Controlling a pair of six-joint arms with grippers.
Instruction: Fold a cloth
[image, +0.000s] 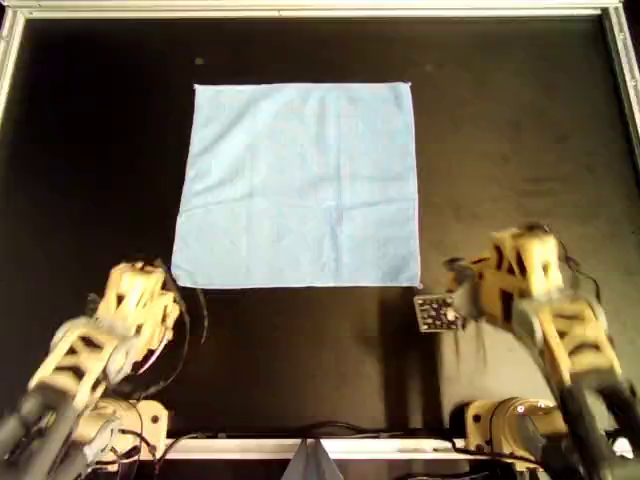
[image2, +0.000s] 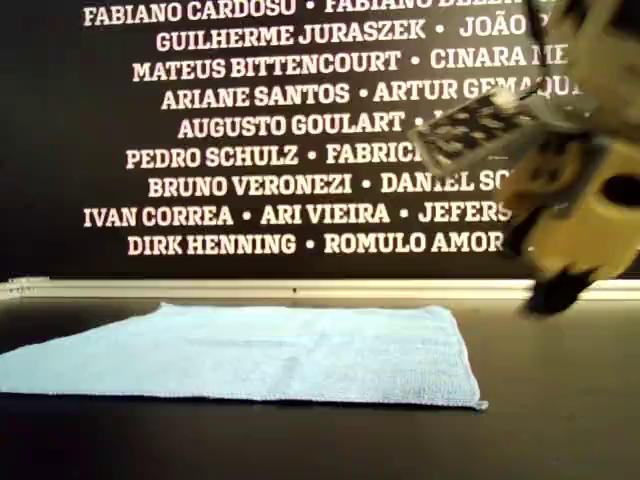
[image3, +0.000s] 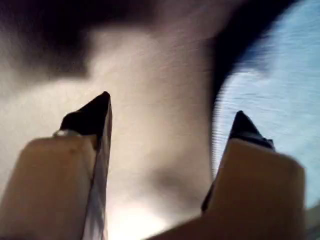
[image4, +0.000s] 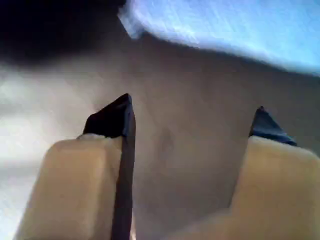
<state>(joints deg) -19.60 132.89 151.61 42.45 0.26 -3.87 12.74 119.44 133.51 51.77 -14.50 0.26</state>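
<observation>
The left gripper (image3: 170, 120), a tan-bodied pair of jaws with black pointed tips, stands spread wide with nothing between them; in its wrist view bare dark tabletop fills the gap and one tip sits just at the edge of the cloth (image: 300, 185), a thin, light blue square of soft woven fabric. The right gripper (image4: 192, 117), of the same build, is likewise parted and empty, with a corner of the cloth ahead of its tips and matte table under them.

In the overhead view both arms sit on the near side of the cloth, one off each near corner, neither touching it. The cloth lies flat and spread out on the black table (image: 520, 120), faint creases crossing it, all four edges showing, its far edge toward the pale metal rail (image: 300, 8) that frames the table.

The step in hand looks like the approach to the two near corners. To do it well, each gripper should probably come down with one tip sliding under the hem and the other above, pinching only the corner. Both should close at about the same time and lift evenly, so the near edge rises straight and can be carried over to meet the far edge without skewing or dragging the whole cloth.
</observation>
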